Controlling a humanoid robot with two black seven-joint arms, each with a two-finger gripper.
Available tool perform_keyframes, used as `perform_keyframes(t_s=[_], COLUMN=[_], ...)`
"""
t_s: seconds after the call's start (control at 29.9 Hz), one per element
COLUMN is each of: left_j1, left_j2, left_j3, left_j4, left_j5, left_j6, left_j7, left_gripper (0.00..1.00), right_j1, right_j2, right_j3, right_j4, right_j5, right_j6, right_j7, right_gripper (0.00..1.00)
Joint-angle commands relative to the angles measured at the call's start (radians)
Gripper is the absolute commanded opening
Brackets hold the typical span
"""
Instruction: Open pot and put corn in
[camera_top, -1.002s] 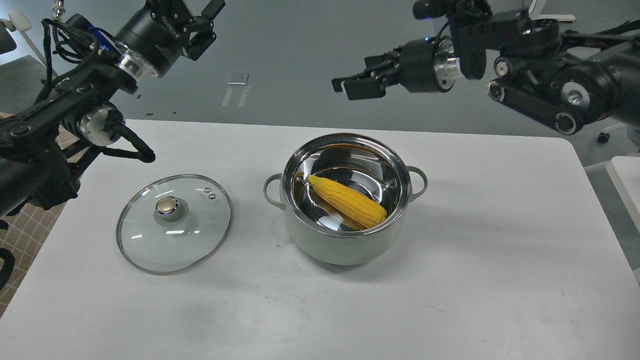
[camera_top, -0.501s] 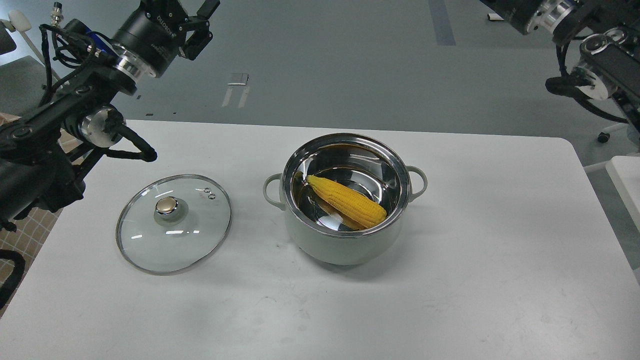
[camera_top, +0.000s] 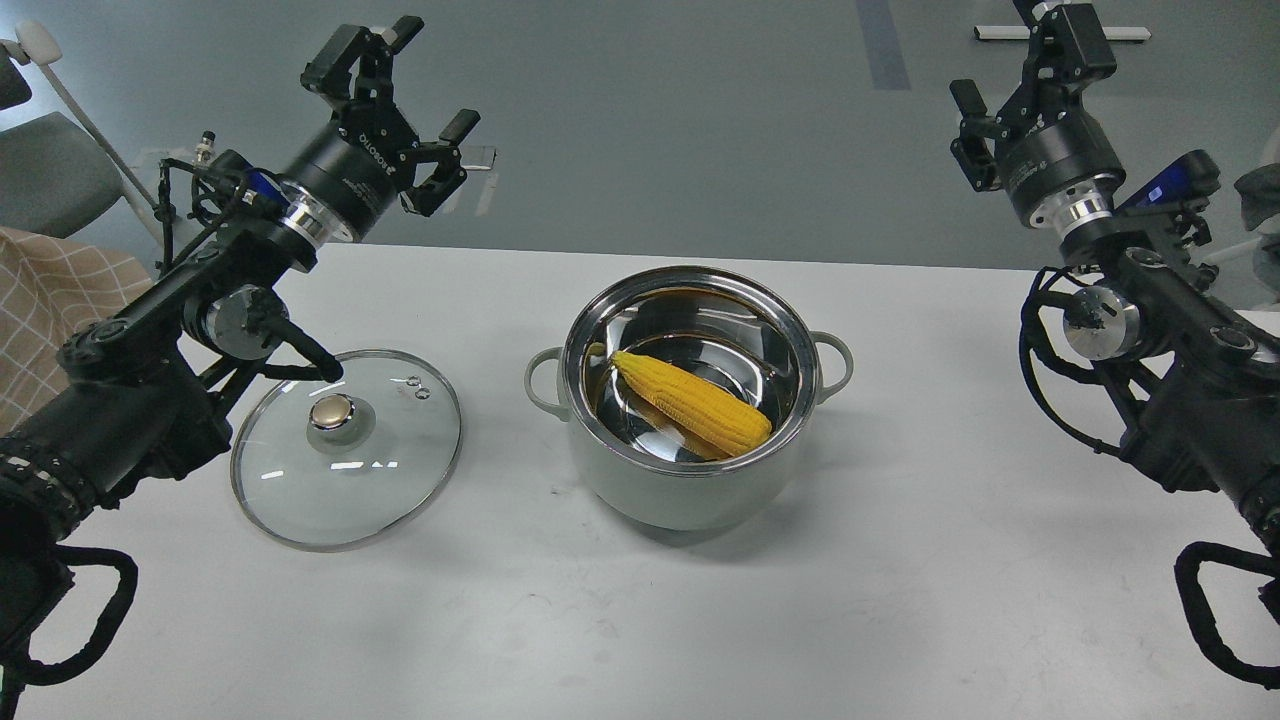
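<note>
Both arms retracted; corn in pot, task apparently complete
Left claw (camera_top: 400, 95) and right claw (camera_top: 1030, 75), the latter previously nearer the pot (camera_top: 690, 400), now stand raised, spread open, empty; corn (camera_top: 692, 402) lies inside, lid (camera_top: 347, 446) on bench (camera_top: 900, 560)

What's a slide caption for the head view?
Corn cob inside open pot, glass lid beside it, both grippers raised and empty.

One head camera looks forward and down, fairly near, onto the table (camera_top: 900, 560).
</note>
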Motion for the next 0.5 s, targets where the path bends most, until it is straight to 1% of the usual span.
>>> perform_keyframes(t_s=[0.0, 0.17, 0.47], left_j1=[0.014, 0.050, 0.065], left_j2=[-0.034, -0.057, -0.071], left_j3=[-0.009, -0.012, -0.032], left_j4=[0.053, 0.066, 0.067], left_j5=[0.000, -0.012, -0.012], left_j6=[-0.002, -0.002, -0.002], left_j7=[0.010, 0.010, 0.008], left_gripper=[0.98, 0.98, 0.98], right_j1=[-0.048, -0.079, -0.100], right_j2=[0.042, 0.066, 0.094], right_j3=[0.041, 0.057, 0.086], right_j4=[-0.046, -0.054, -0.052], right_j5=[0.002, 0.002, 0.002], right_j6=[0.083, 0.091, 0.083], right_j7=[0.000, 0.000, 0.000], right_gripper=[1.00, 1.00, 1.00])
